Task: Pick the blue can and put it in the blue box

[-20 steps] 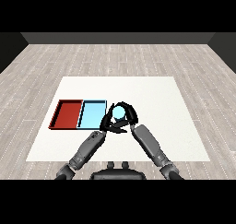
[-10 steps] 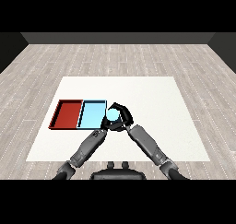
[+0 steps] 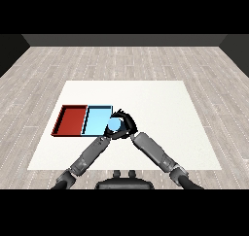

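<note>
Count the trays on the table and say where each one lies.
2. The red tray lies at the left; the light blue tray sits directly beside it on its right, next to the blue can held in the right hand.

We see a white surface point(image 3: 160, 113) that looks matt and smooth, with no sheen on it. Around it lies a floor point(image 3: 121, 60) of pale grey wood planks, grain lines showing. The red tray point(image 3: 72, 121) and the light blue tray point(image 3: 96, 121) look like flat-coloured, matt plastic. The blue can point(image 3: 114, 126) has a smooth, even top with little gloss. The right hand point(image 3: 127, 125) looks black and matt; the forearms point(image 3: 153, 150) read as dull grey metal or plastic.
</note>
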{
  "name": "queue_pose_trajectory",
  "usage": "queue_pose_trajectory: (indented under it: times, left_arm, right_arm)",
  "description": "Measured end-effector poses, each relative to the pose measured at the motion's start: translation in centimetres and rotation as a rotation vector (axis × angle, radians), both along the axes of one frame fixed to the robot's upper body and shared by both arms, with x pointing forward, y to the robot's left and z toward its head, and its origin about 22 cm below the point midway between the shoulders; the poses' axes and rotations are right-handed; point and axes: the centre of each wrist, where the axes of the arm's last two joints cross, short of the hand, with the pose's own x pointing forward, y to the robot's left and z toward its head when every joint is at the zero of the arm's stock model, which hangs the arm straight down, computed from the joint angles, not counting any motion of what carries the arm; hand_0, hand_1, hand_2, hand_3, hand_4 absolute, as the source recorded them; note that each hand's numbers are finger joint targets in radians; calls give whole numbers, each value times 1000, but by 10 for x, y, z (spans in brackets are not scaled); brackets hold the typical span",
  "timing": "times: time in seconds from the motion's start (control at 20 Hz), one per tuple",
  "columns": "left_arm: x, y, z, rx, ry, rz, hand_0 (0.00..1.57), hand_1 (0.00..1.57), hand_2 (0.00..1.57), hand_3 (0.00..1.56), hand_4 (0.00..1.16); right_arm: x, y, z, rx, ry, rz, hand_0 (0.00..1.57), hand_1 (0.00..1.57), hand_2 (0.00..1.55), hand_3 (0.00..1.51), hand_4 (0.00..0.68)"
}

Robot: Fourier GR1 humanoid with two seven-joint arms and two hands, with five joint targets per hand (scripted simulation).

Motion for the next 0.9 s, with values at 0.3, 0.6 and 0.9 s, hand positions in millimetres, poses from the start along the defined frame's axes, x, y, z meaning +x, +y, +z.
queue_pose_trajectory:
  times: [0.3, 0.6, 0.9]
  left_arm:
    - [-6, -1, -3, -91, 6, 69, 774, 774, 819, 684, 673]
    - [-6, -3, -5, -130, -6, 67, 914, 914, 944, 831, 651]
    - [-10, -4, -6, -205, 61, 74, 1571, 1571, 1544, 1472, 655]
  right_arm:
    - [1, 3, 0, 12, 2, 23, 1437, 1437, 1451, 1391, 606]
    - [0, 2, 2, 18, 18, 31, 1438, 1438, 1454, 1393, 583]
    - [-4, 2, 5, 63, 42, 26, 1246, 1246, 1296, 1219, 275]
